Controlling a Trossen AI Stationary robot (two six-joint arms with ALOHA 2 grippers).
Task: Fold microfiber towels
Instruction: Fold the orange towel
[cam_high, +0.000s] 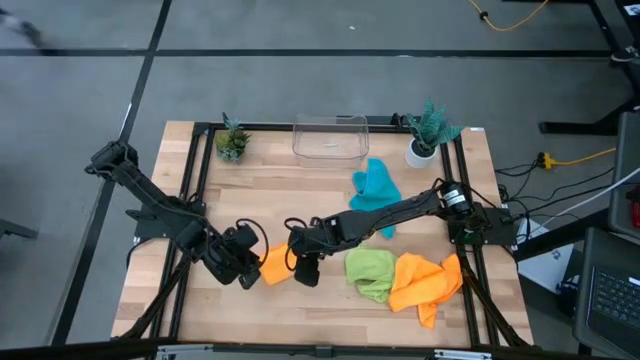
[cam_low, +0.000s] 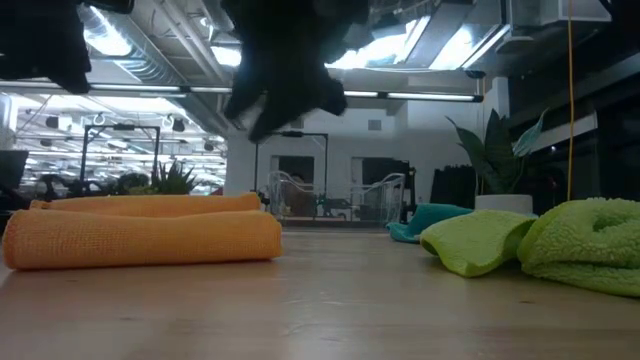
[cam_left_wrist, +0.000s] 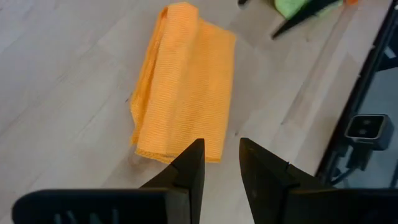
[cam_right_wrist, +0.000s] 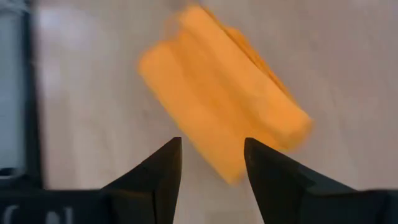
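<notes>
A folded orange towel (cam_high: 275, 266) lies on the desk (cam_high: 330, 190) near its front edge, between the left gripper (cam_high: 243, 270) and right gripper (cam_high: 307, 274). Both hover over it, jaws spread and empty. The lime green towel (cam_high: 371, 272), second orange towel (cam_high: 425, 283) and teal-blue towel (cam_high: 377, 189) lie crumpled.

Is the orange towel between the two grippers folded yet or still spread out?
Folded. The orange towel lies as a narrow layered bundle on the table, with stacked layers in the low view; neither gripper holds it.

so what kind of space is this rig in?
Probably a robotics lab or open workshop: the low view shows exposed ceiling ducts and strip lights and metal frame rigs behind; the wooden table sits on grey floor with trailing cables.
</notes>
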